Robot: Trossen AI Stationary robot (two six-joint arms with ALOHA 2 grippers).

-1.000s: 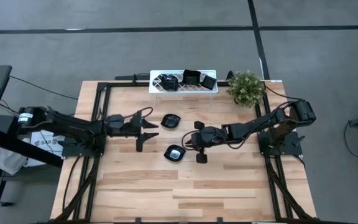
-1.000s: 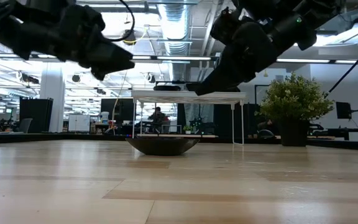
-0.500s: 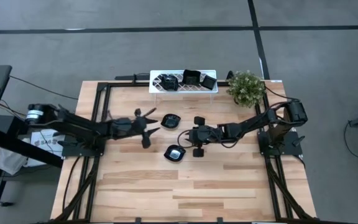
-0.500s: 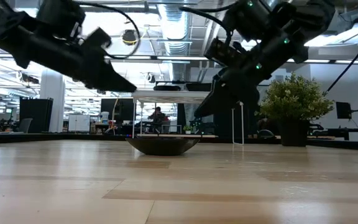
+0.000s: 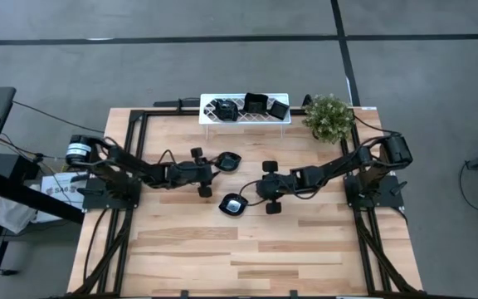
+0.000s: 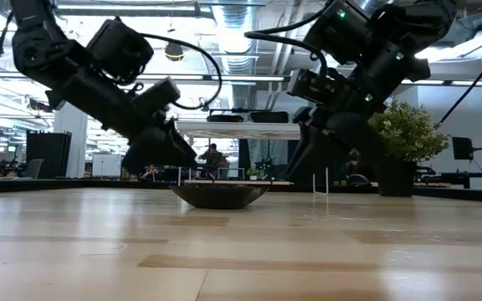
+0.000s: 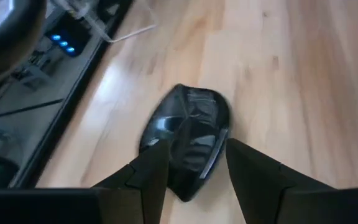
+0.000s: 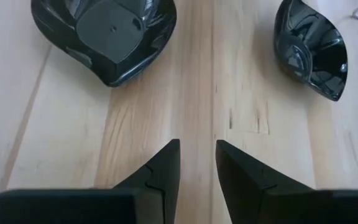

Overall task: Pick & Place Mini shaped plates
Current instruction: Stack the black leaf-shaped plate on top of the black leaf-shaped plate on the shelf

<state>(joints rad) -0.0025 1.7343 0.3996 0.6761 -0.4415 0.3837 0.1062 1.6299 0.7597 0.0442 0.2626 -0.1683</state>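
Glossy black, the two mini shaped plates left on the bare wood sit near the table's middle: the far plate toward the rack side and the near plate toward the front edge, well apart from each other. Three more plates already rest on the white lattice rack at the back, beside the potted plant. The left gripper is low and just beside the far plate; in its wrist view the plate lies between and just beyond its fingers, which are partly open and hold nothing. To pick it well, I judge this gripper should ease forward so that one finger goes over the raised rim and the other under it, then close gently, since the slick glaze may slip. The right gripper hovers between the two plates, its fingers parted only a little and empty, pointing at bare wood with a plate on either side in its wrist view. It should open wider and turn toward the near plate before descending. With both arms meeting mid-table, one should probably wait to avoid a clash.
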